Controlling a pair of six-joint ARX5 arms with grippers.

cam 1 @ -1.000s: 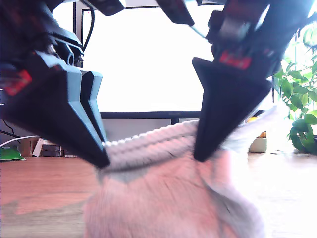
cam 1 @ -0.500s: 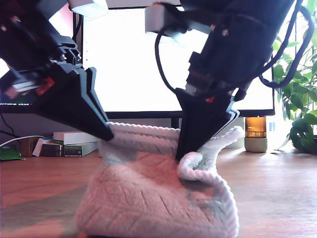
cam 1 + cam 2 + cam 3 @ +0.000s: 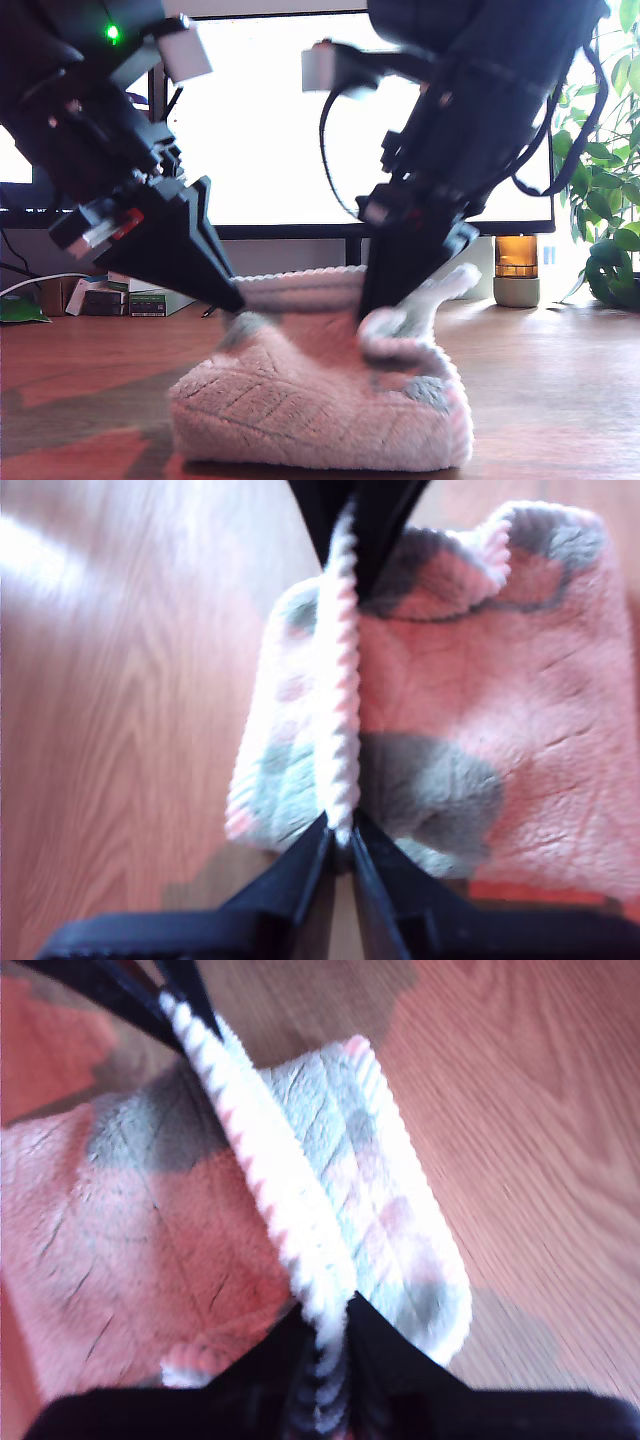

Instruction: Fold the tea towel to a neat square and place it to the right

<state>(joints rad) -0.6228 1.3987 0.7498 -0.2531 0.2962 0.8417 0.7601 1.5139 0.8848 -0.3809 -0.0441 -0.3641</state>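
Fluffy tea towel (image 3: pixel 320 410), corded hem (image 3: pixel 340 680) (seemingly jaw-pinched)

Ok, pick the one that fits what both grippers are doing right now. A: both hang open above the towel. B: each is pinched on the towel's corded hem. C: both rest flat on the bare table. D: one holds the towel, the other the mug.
B: my first gripper and my second gripper each have their jaws closed on the corded hem of the tea towel.

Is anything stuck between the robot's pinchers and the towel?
No. My first gripper and my second gripper are each shut right on the corded hem of the tea towel, nothing between. Beside it, on the exterior view's right, the table shows bare wood.
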